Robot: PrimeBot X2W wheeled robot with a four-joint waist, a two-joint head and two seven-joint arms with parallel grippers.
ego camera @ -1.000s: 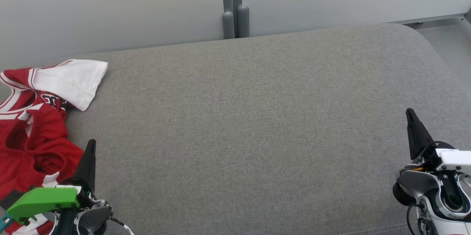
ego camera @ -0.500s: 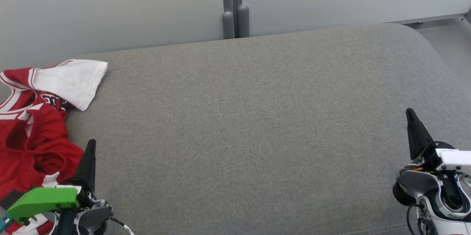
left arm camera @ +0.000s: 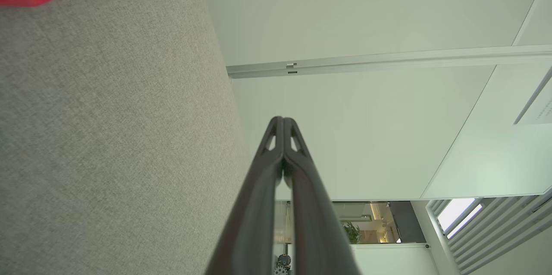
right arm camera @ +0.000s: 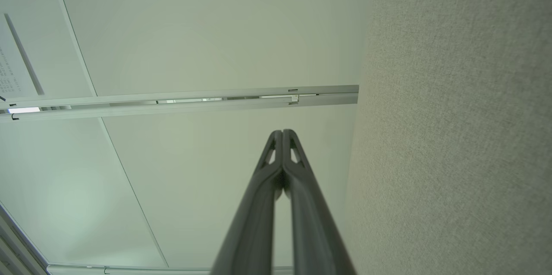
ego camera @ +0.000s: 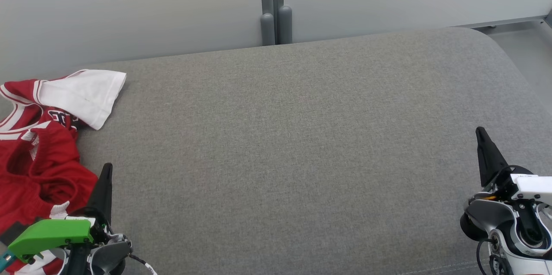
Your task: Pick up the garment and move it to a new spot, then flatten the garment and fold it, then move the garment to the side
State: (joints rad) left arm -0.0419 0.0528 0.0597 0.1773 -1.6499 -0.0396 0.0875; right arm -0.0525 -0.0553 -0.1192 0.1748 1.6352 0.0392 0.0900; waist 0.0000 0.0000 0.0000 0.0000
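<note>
Where the grey upholstered surface reaches the head view's left edge lies the garment: a red jersey with white trim and a white sleeve, crumpled, loose, held by neither gripper.
Left gripper: lower left, just beside the garment's near edge, green housing behind it; whether it touches the cloth cannot be told.
Right gripper: lower right, well apart from the garment, over bare fabric.
Left wrist view adds: fingers pressed together tip to tip, nothing between; a red corner and a white scrap of the garment at the top edge.
Right wrist view adds: fingers likewise together, empty; pale wall panels and a metal rail beyond.
</note>
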